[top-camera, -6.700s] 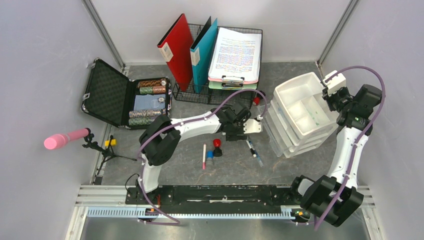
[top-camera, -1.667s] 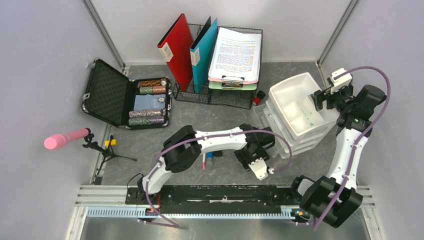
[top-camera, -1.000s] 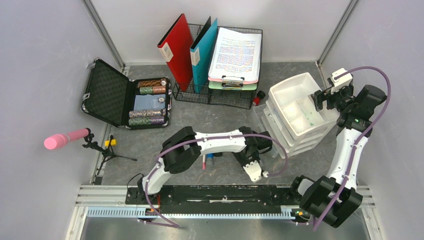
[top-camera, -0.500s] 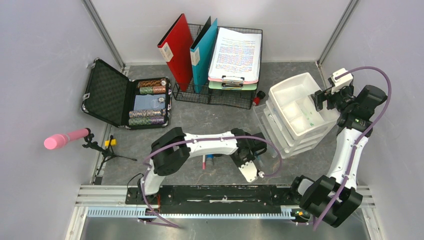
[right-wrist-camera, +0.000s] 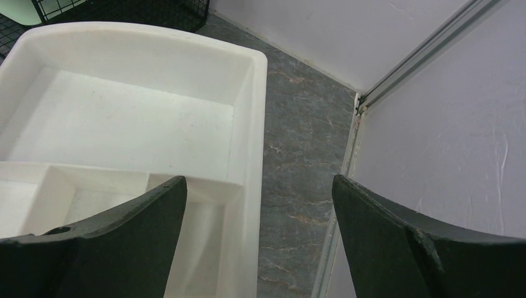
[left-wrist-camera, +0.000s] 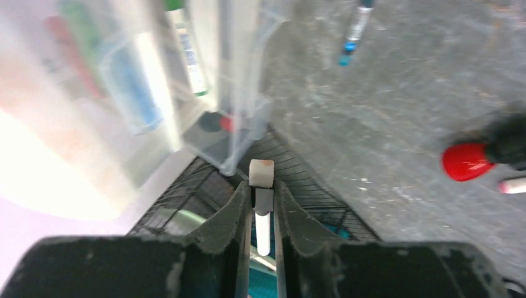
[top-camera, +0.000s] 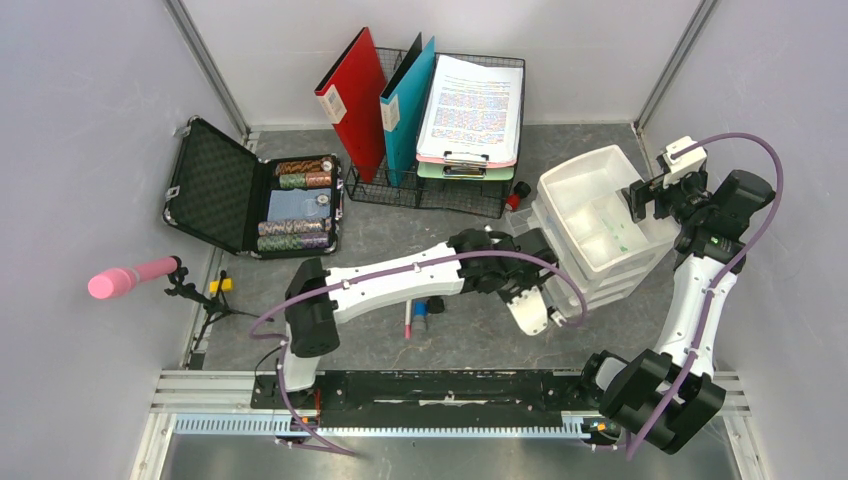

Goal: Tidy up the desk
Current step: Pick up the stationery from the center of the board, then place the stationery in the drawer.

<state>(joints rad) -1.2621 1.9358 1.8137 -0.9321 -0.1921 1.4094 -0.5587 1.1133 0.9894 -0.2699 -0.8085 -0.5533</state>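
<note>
My left jaws, pinching a white pen (left-wrist-camera: 263, 230), have swung up to the drawers (top-camera: 610, 280), worktop (left-wrist-camera: 397, 112) below them; right jaws spread wide.

Left gripper (left-wrist-camera: 262, 187) now clamped around pen (left-wrist-camera: 263, 226)

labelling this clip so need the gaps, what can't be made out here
Top view: white pen in the left gripper hidden under that wrist.
Left wrist view: contents of the drawer unit blurred, washed out.
Right wrist view: white tray cut off by left and bottom edges, partly behind the right gripper.
</note>
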